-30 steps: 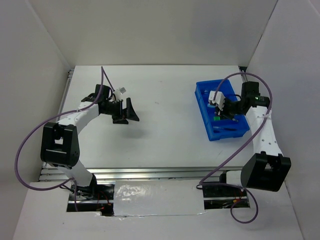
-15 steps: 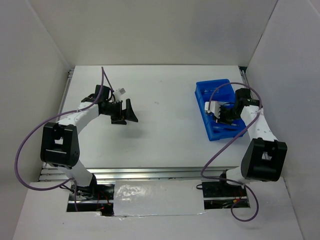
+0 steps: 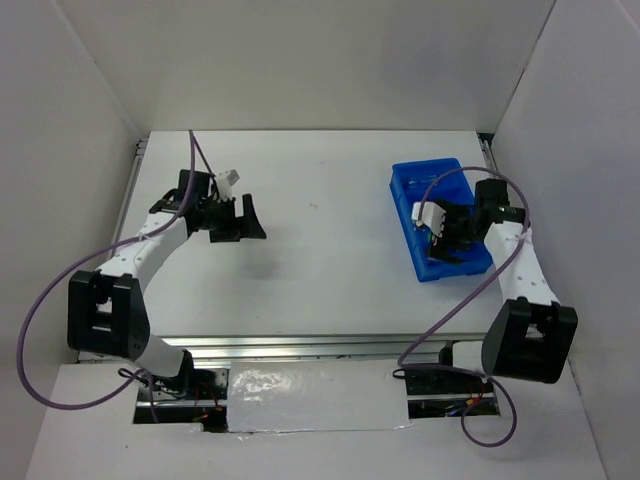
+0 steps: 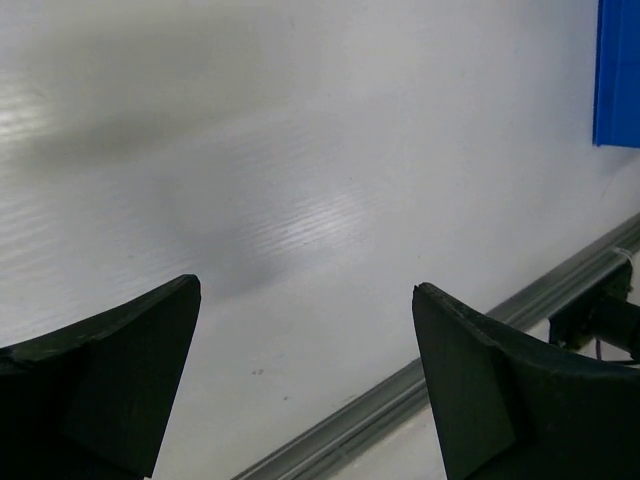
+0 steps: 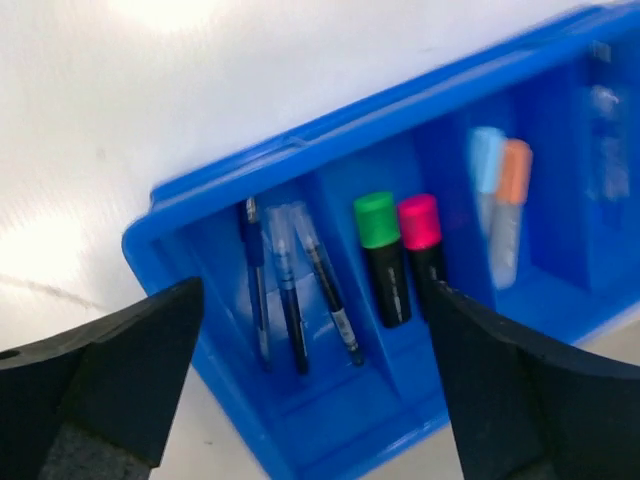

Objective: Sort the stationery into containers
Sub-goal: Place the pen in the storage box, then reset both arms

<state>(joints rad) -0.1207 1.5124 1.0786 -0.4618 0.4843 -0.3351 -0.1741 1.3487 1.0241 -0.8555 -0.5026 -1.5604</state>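
The right gripper (image 5: 315, 385) is shown released and empty above the blue tray (image 5: 300, 140), where thin blue pens (image 5: 290, 300) and capped highlighters (image 5: 385, 260) are lodged in adjoining compartments; a vertical withdrawal is advised, so that the walls are not snagged.

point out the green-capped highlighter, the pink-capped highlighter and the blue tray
green-capped highlighter (image 5: 386, 270): right wrist view, black barrel below the cap
pink-capped highlighter (image 5: 427, 268): right wrist view, black barrel below the cap
blue tray (image 5: 400, 120): right wrist view, its long side wall
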